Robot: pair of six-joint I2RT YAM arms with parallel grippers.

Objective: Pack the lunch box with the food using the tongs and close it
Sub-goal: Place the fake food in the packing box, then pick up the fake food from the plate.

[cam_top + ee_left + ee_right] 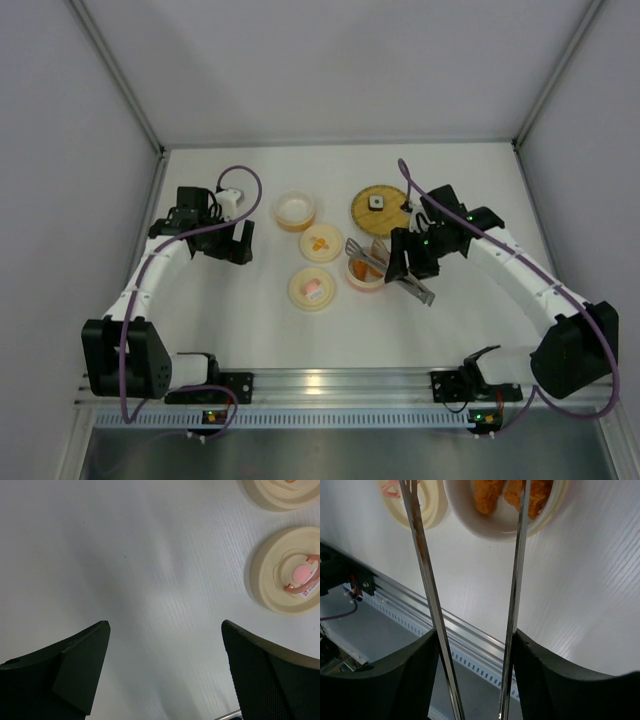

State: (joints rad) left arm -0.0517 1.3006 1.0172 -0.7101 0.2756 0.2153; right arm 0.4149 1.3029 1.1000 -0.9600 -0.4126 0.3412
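Note:
My right gripper (404, 262) (476, 639) is half open around the tongs (382, 264), one finger pressed against the outside of each spread metal arm (421, 560). The tong tips reach over a cream bowl (470, 524) of the lunch box, which holds orange food chunks (488, 495). In the top view that bowl (362, 281) sits just left of the gripper. A small white-and-dark cube (376, 201) lies on the woven plate (362, 212) behind it. My left gripper (240, 246) (165, 630) hangs open over bare table, far left of the bowls.
An empty bowl (296, 210) stands at the back. A lid with orange marks (321, 243) and a lid with a pink mark (311, 288) (286, 578) lie flat between the arms. The metal rail (470, 645) runs along the table's near edge.

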